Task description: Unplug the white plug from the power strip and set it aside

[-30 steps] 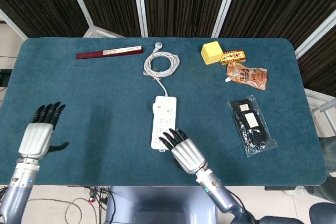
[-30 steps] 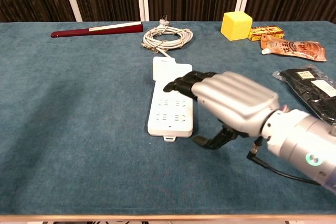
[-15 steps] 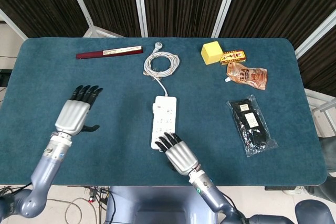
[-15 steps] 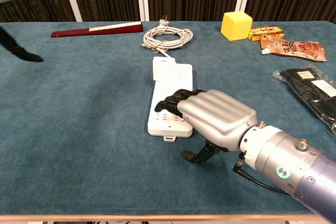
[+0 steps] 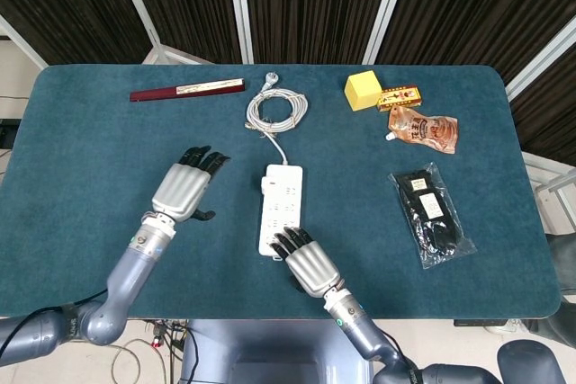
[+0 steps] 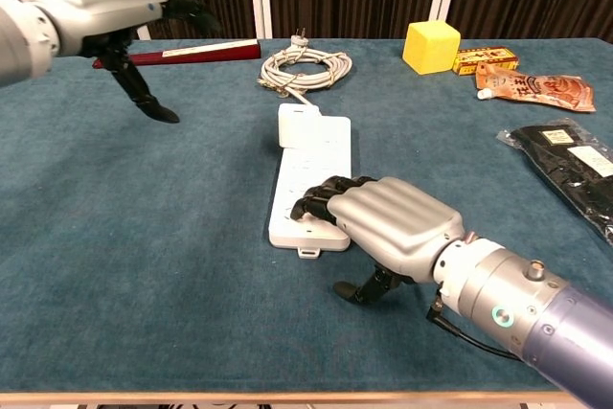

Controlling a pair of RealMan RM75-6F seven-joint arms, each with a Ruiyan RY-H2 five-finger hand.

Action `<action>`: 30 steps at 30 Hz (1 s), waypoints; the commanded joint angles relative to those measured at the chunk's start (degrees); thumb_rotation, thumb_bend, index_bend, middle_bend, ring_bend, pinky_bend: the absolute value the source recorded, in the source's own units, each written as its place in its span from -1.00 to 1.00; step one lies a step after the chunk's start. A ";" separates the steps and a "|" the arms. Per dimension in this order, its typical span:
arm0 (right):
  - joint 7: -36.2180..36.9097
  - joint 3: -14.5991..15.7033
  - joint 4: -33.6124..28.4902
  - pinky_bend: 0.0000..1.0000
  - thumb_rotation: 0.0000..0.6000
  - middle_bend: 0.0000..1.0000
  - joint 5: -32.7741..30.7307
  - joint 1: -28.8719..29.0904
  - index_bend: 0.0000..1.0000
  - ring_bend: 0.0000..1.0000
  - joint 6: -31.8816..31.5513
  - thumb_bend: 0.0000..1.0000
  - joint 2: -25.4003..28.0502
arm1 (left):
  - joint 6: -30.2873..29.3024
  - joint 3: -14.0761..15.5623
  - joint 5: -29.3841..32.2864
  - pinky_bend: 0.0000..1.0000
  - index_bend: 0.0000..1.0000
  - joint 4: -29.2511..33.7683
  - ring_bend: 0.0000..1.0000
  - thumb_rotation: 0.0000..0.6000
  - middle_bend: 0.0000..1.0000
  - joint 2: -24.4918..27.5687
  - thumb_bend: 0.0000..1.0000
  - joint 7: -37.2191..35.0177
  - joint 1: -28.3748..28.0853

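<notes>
The white power strip (image 5: 281, 209) (image 6: 308, 184) lies lengthwise in the middle of the table. A white plug (image 5: 269, 183) (image 6: 312, 127) sits in its far end. My right hand (image 5: 306, 263) (image 6: 383, 227) lies palm down, fingertips resting on the strip's near end and thumb off to the side; it holds nothing. My left hand (image 5: 184, 191) (image 6: 96, 11) hovers left of the strip, fingers extended and thumb hanging down, apart from the plug. The strip's cord runs to a white coil (image 5: 276, 110) (image 6: 306, 69) further back.
A dark red flat case (image 5: 186, 90) (image 6: 177, 53) lies at the back left. A yellow cube (image 5: 363, 90) (image 6: 430, 47), a small box (image 5: 400, 97), an orange pouch (image 5: 423, 128) (image 6: 534, 86) and a black bagged item (image 5: 432, 213) (image 6: 570, 165) lie on the right.
My left hand has swung in from the table's left edge toward the strip. My right hand has come down onto the strip's near end.
</notes>
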State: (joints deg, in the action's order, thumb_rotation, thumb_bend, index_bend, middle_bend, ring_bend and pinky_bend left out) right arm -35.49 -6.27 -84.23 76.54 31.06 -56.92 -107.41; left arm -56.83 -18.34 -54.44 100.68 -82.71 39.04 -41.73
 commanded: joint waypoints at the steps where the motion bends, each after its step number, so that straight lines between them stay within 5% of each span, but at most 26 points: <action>1: 0.31 0.39 0.49 -0.67 1.00 -0.64 0.16 0.10 -0.57 -0.79 -0.11 -0.21 -0.10 | -0.09 -0.27 1.59 -0.71 -0.60 -1.38 -0.83 1.00 -0.57 -2.40 -0.98 1.67 -2.29; 12: 1.85 1.30 1.31 -0.67 1.00 -0.64 0.41 0.20 -0.57 -0.79 -0.75 -0.21 -0.14 | -1.15 -0.77 6.31 -0.60 -0.40 -7.44 -0.72 1.00 -0.28 -10.77 -0.81 6.51 -9.51; 30: 3.48 2.31 1.13 -0.67 1.00 -0.64 0.42 0.20 -0.57 -0.79 -1.44 -0.21 0.46 | -2.30 -0.44 15.68 -0.62 -0.45 -15.83 -0.72 1.00 -0.38 -17.33 -0.79 13.51 -16.90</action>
State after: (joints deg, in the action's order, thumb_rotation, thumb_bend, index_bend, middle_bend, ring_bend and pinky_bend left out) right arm -32.01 -3.98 -83.12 76.96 31.25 -58.36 -106.96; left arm -59.17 -18.76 -39.51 85.61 -99.43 52.12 -58.03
